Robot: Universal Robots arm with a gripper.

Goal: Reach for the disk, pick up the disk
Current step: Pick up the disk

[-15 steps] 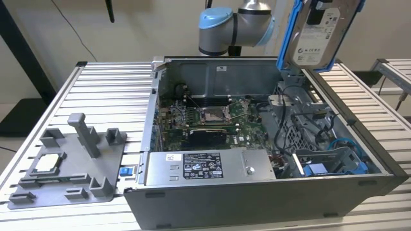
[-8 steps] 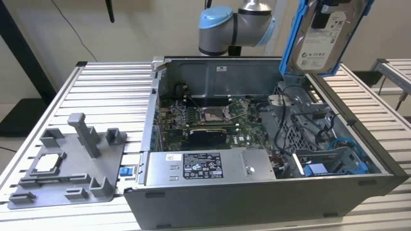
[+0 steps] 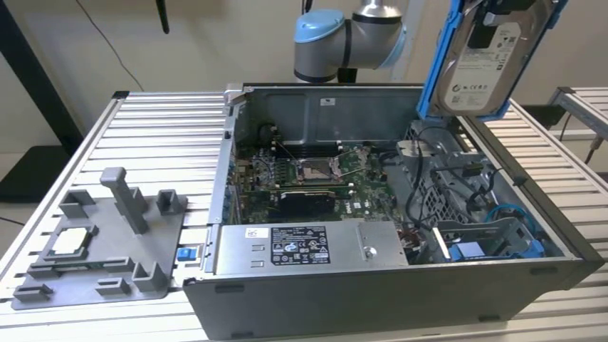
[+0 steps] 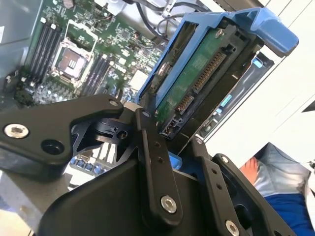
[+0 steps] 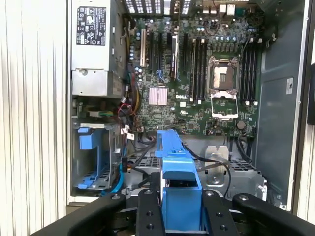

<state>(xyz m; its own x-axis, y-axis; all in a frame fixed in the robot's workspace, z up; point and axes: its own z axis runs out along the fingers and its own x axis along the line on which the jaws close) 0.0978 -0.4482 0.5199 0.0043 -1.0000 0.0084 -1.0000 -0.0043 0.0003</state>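
Note:
The disk (image 3: 486, 64), silver with a white label and a blue bracket (image 3: 440, 60), hangs on edge above the back right corner of the open computer case (image 3: 380, 299). My gripper (image 3: 500, 18) holds it from above. In the second wrist view the black fingers (image 4: 147, 142) are shut on the disk (image 4: 197, 83), whose green circuit board and connectors face the camera. In the first wrist view the blue bracket (image 5: 178, 167) sits clamped in the gripper (image 5: 179, 201), high over the case's drive area.
The case holds a motherboard (image 3: 314, 178) with an empty processor socket, a silver power supply box (image 3: 304, 246) and a blue drive bay (image 3: 494, 242) among loose cables. A grey fixture (image 3: 105, 242) with a small square chip lies on the slatted table (image 3: 161, 135).

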